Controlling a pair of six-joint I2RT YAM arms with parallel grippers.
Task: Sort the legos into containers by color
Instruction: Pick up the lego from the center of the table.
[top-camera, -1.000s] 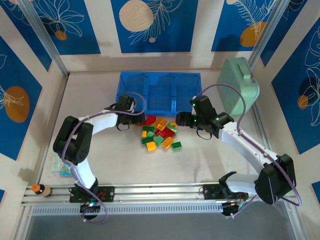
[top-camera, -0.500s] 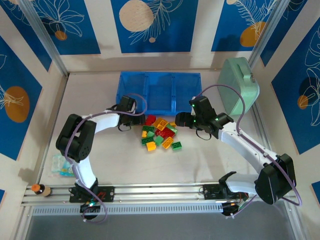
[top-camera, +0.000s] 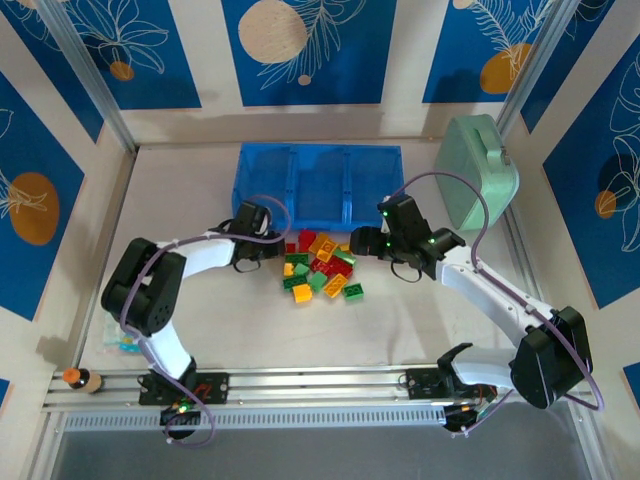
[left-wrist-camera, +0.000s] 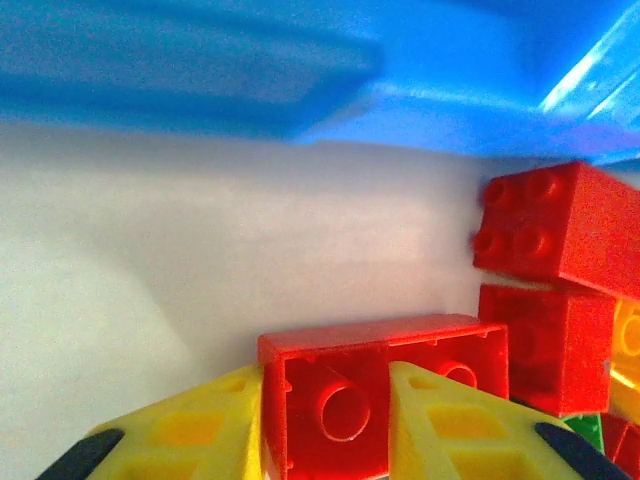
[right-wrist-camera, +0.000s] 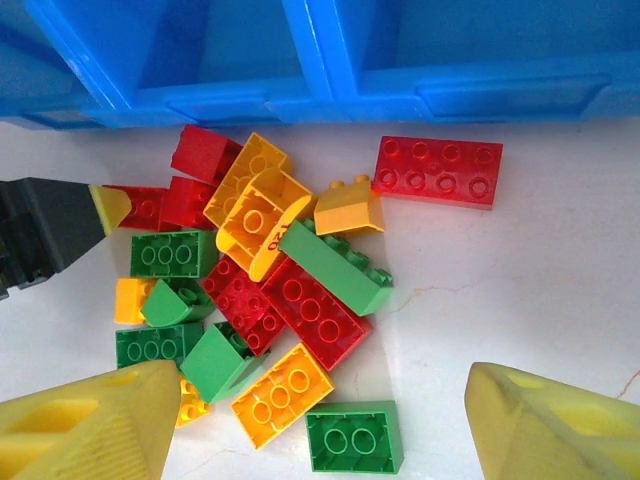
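The legos (top-camera: 318, 268) lie in a loose pile of red, green and orange-yellow bricks just in front of the translucent blue tray of containers (top-camera: 290, 185). My left gripper (top-camera: 275, 248) is at the pile's left edge. In the left wrist view its yellow fingers press both sides of a red lego (left-wrist-camera: 345, 405) lying on its side, hollow underside towards the camera; the gripper (left-wrist-camera: 330, 420) is shut on it. My right gripper (top-camera: 362, 243) hangs open over the pile's right side. The right wrist view shows its fingers (right-wrist-camera: 90, 420) spread wide above a green lego (right-wrist-camera: 355, 437).
A mint green case (top-camera: 480, 170) stands at the back right beside the tray. A flat red plate (right-wrist-camera: 438, 170) lies apart from the pile near the tray wall (right-wrist-camera: 300, 95). A small bottle (top-camera: 82, 379) and a plastic packet (top-camera: 120, 330) sit at the near left.
My left gripper has moved slightly towards the front at the pile's edge and closed its fingers onto the red lego. The right gripper has hardly moved.
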